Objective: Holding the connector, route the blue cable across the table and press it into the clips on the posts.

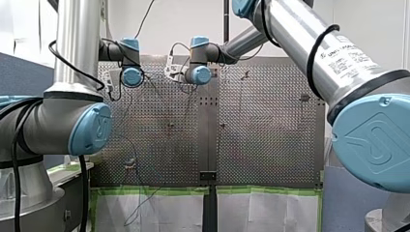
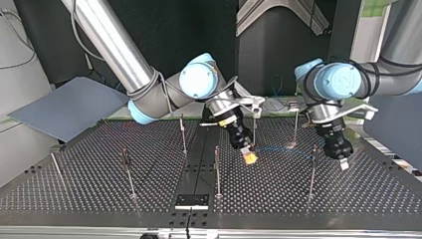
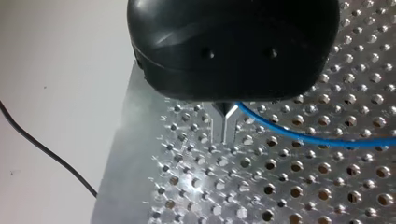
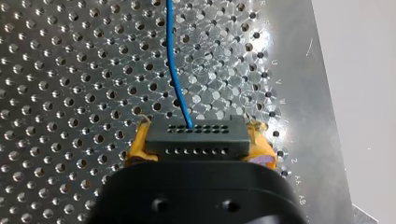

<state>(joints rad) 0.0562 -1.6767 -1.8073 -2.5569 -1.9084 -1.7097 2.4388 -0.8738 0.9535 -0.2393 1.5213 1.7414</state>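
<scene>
My table is bare metal, perforated and shiny. The blue cable has a smooth, slightly glossy jacket (plastic, I think). The connector is matt dark plastic. My right gripper carries yellow pads, rubbery looking; my left gripper has a glossy black shell.

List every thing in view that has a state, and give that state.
right gripper: shut on connector.
connector: held between yellow pads.
left gripper: low over table, cable beside it.
cable: joined to connector, runs toward left gripper.
posts: upright.
</scene>
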